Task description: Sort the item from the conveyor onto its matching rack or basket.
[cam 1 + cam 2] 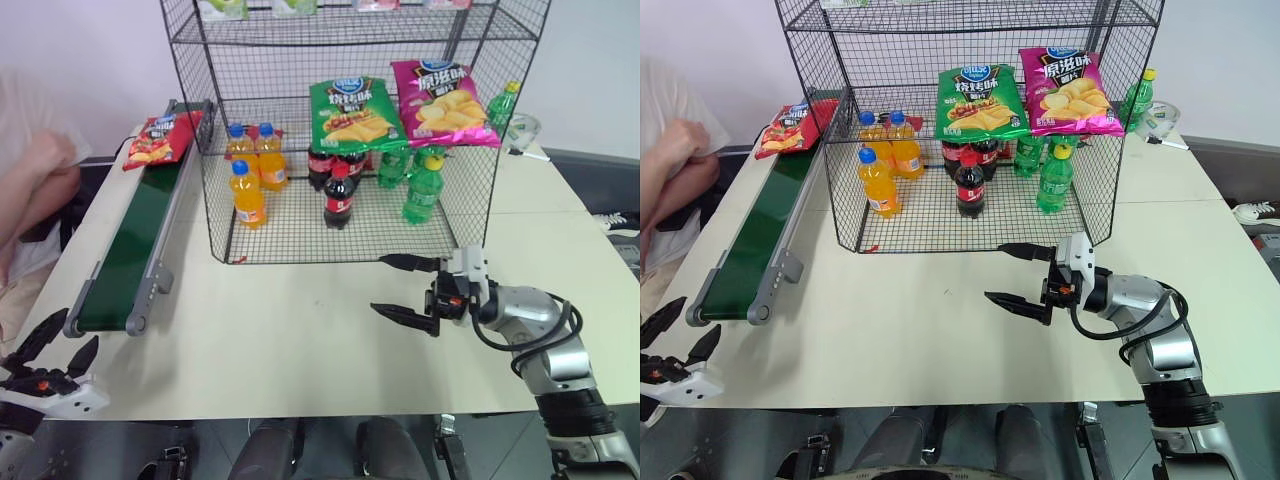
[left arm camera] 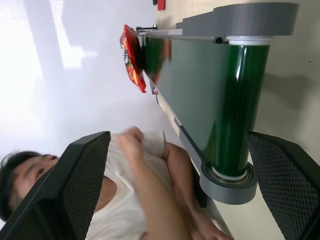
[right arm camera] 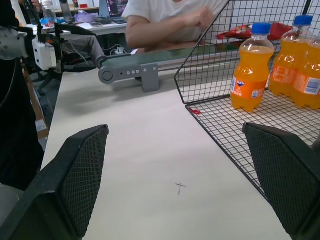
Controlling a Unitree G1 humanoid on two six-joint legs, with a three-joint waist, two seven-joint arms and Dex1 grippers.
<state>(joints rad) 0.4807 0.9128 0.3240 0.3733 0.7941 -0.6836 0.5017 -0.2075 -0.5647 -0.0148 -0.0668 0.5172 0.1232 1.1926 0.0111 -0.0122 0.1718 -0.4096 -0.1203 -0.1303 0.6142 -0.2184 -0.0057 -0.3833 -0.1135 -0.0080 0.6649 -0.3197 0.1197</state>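
Note:
The item, a red crisp bag (image 1: 160, 138), lies at the far end of the dark green conveyor (image 1: 135, 255), partly over its left rail. In the left wrist view the red bag (image 2: 134, 59) sits far down the belt (image 2: 220, 100). My left gripper (image 1: 78, 328) stands open at the table's front left corner, just short of the conveyor's near roller, holding nothing. The tall black wire rack (image 1: 300, 235) stands right of the belt. My right gripper (image 1: 378, 284) is open and empty, pointing left over the table in front of the rack.
A person (image 1: 35, 190) sits at the table's left side, beside the conveyor. On the rack are orange bottles (image 1: 247, 195), cola bottles (image 1: 338, 197), green bottles (image 1: 423, 190), a green crisp bag (image 1: 352, 110) and a pink crisp bag (image 1: 440, 100). Bare table (image 1: 300, 340) lies in front.

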